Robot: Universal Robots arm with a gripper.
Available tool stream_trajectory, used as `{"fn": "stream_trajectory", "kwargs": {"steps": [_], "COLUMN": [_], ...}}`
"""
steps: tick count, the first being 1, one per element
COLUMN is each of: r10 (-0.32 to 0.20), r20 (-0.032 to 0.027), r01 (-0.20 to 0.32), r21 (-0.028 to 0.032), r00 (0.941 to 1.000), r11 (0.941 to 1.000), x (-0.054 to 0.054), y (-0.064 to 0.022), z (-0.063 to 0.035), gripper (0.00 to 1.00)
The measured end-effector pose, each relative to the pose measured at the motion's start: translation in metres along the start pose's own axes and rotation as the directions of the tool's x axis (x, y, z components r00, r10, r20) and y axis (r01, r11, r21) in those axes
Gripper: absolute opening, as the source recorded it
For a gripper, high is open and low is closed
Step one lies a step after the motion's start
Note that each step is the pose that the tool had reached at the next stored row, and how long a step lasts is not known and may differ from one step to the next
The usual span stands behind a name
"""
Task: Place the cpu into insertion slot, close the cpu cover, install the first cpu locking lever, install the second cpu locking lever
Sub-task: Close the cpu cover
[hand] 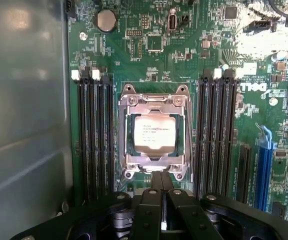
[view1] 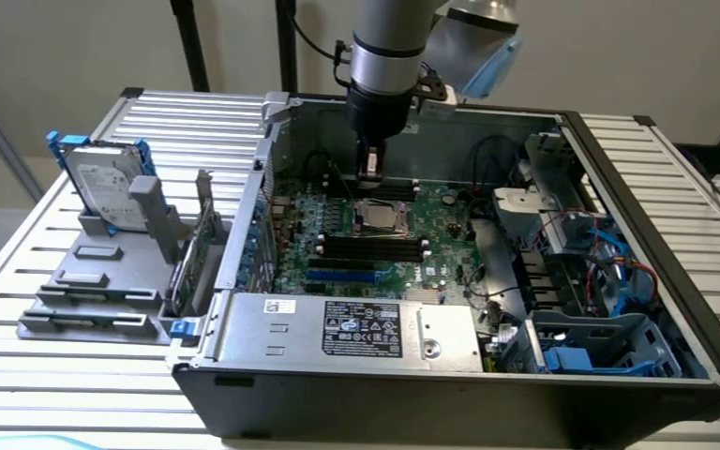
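Judging progress, big to small: the slatted bench [view1: 35,375] carries an open PC case [view1: 335,412], w/ the green motherboard [hand: 154,60] lying flat inside. The gripper [hand: 160,176] hangs low over the board, fingers [hand: 150,205] pressed together w/ nothing between them. Their tips hover a few cm above the board near the insertion slot [hand: 129,172], not touching its rim. The slot sits between two banks of black memory slots [hand: 94,140]. The cpu cover [hand: 154,100] looks folded down flat over the slot, so step 2 seems done. The cpu [hand: 155,132] lies seated in the slot, metal top up, showing thru the cover's cut-out: step 1 done. Whether either locking lever is hooked down I can't tell. I'd count both lever steps as open, so approx. halfway overall.
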State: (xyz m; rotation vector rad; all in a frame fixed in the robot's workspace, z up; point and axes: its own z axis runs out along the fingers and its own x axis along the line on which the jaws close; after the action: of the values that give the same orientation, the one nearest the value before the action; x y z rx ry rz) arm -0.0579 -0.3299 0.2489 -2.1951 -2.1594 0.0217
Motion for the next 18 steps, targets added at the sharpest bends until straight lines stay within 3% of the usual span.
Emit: {"fn": "stream_trajectory", "kwargs": {"steps": [2, 5, 7, 10, 18], "r10": [-0.001, -0.001, 0.000, 0.000, 0.000], "r20": [-0.0010, -0.0008, -0.0006, -0.0005, -0.0008], "r01": [0.001, 0.001, 0.000, 0.000, 0.000], "r21": [0.0182, 0.0505, 0.0626, 0.0693, 0.0696], "r00": [1.0000, 1.0000, 1.0000, 1.0000, 1.0000], "r11": [0.9998, 0.9987, 0.9980, 0.9976, 0.9976], "x": [0.000, -0.001, -0.002, -0.003, -0.011], "y": [0.0000, 0.0013, 0.0051, 0.0127, 0.0147], "z": [0.0002, 0.0010, 0.0024, 0.0056, 0.0198], "gripper": [0.11, 0.11, 0.11, 0.11, 0.11]}}
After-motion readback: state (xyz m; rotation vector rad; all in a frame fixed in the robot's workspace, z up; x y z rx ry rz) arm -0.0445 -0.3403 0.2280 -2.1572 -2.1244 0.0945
